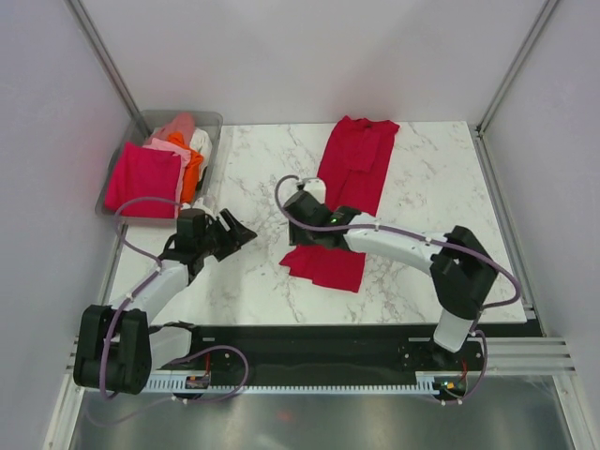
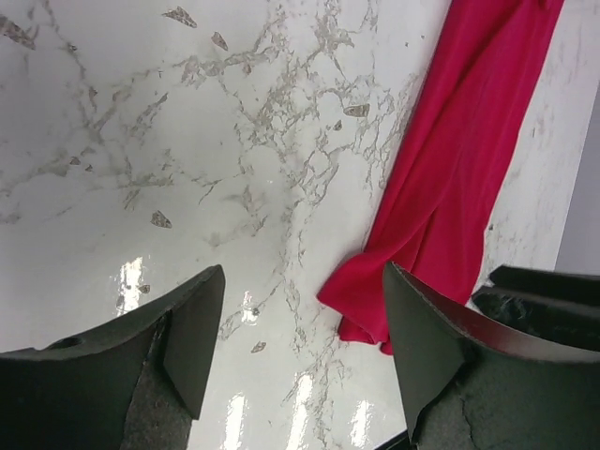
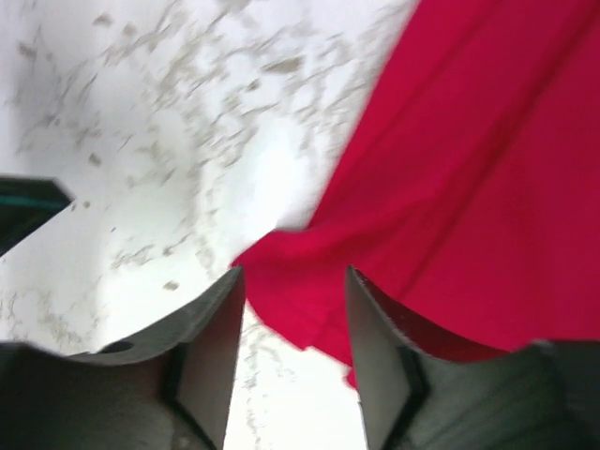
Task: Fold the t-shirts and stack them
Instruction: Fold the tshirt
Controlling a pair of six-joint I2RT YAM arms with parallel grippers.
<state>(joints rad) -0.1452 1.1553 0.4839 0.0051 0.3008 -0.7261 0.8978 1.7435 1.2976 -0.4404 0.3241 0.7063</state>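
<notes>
A crimson red t-shirt [image 1: 354,161] lies folded into a long strip on the marble table, with its near end [image 1: 324,266] spread wider. My right gripper [image 1: 305,204] is open, low over the strip's left edge. In the right wrist view the red cloth [image 3: 450,178] lies between and beyond the open fingers, and nothing is gripped. My left gripper [image 1: 240,232] is open and empty over bare marble, left of the shirt. The left wrist view shows the shirt's edge [image 2: 441,187] ahead and to the right. Magenta-pink [image 1: 142,178], orange [image 1: 192,167] and paler shirts lie in the bin.
A clear grey plastic bin [image 1: 214,122] stands at the table's back left corner. White walls and metal posts close in the table on three sides. Bare marble [image 1: 253,159] lies between the bin and the red shirt.
</notes>
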